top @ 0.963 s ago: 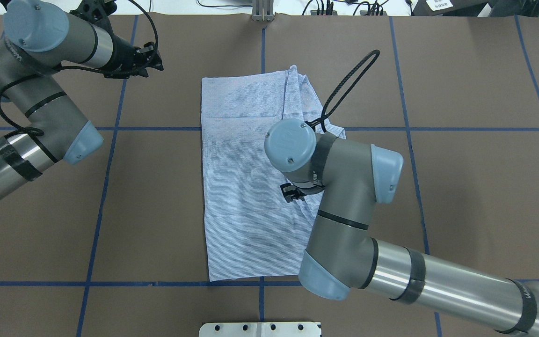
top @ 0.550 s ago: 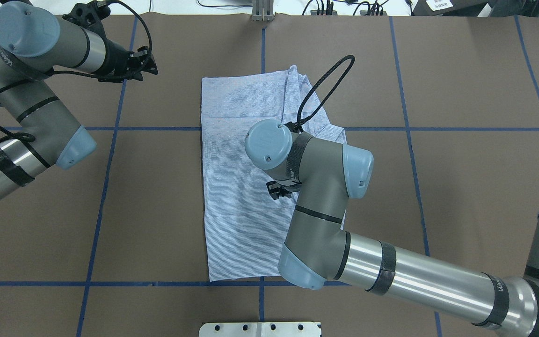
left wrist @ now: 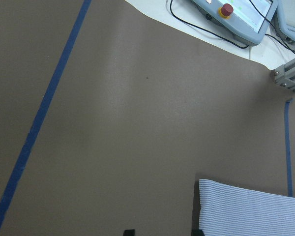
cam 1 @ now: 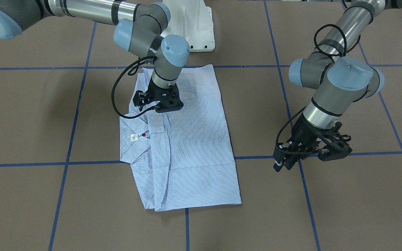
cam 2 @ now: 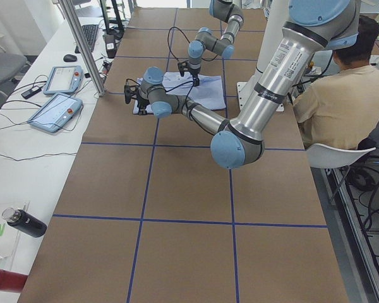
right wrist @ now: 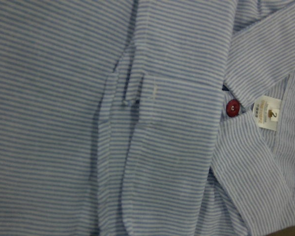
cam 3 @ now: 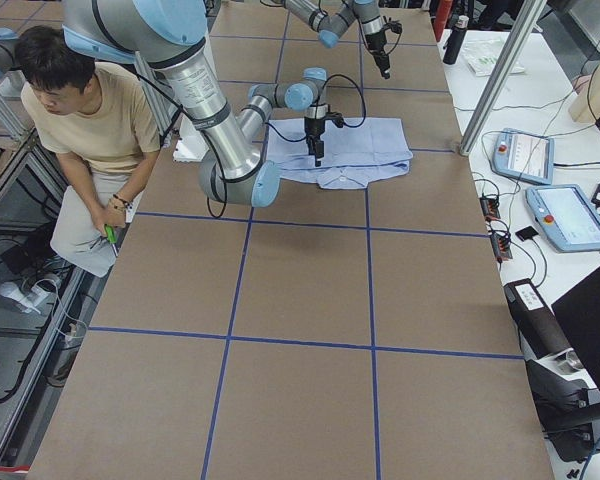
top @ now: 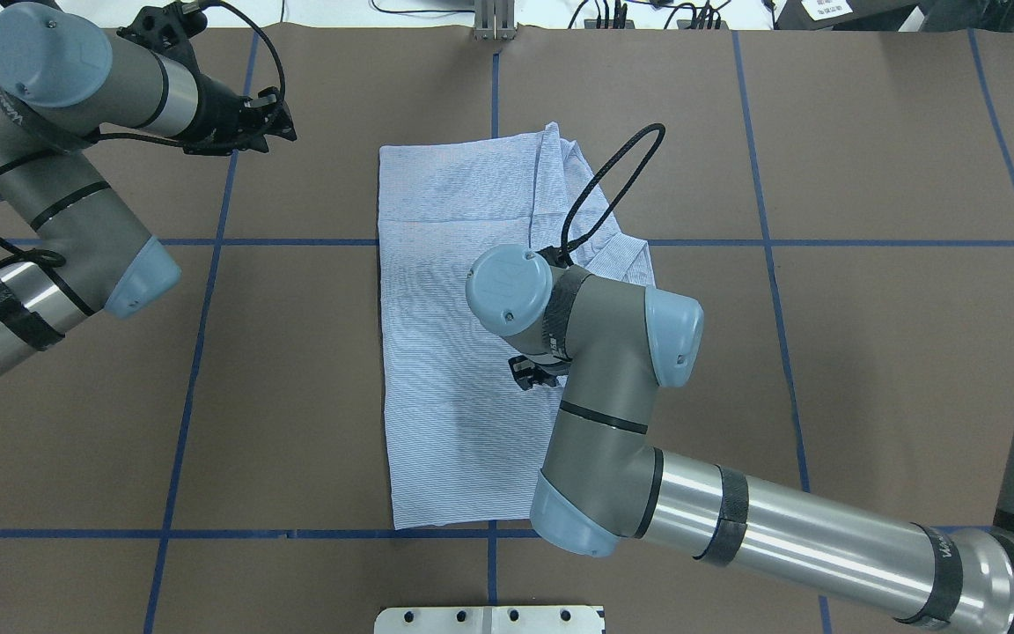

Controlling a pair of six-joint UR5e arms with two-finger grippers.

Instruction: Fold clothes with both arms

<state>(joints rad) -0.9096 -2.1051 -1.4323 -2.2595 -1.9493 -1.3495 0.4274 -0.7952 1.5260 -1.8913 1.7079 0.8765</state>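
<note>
The light blue striped shirt point(cam 1: 194, 146) lies folded in a long rectangle mid-table, collar toward the robot's right point(top: 445, 308). Its white tag point(right wrist: 268, 112) and a red button point(right wrist: 232, 108) show in the right wrist view. My right gripper point(cam 1: 164, 108) points down just over the shirt near the collar point(top: 526, 373); it is open, but I cannot tell whether it touches the cloth. My left gripper point(cam 1: 332, 153) hovers off the shirt over bare table at the far left point(top: 285, 128), open and empty. The left wrist view shows the shirt's corner point(left wrist: 250, 211).
The white pedestal base point(cam 1: 194, 24) stands at the robot's side. Teach pendants point(cam 3: 525, 155) lie on the white bench past the far edge, beside an aluminium post point(top: 494, 22). A seated person point(cam 3: 80, 110) is behind the robot. Blue tape lines cross the brown table.
My right arm moved left over the shirt, then down a little toward it. My left arm drew slightly left. The shirt has not moved.
</note>
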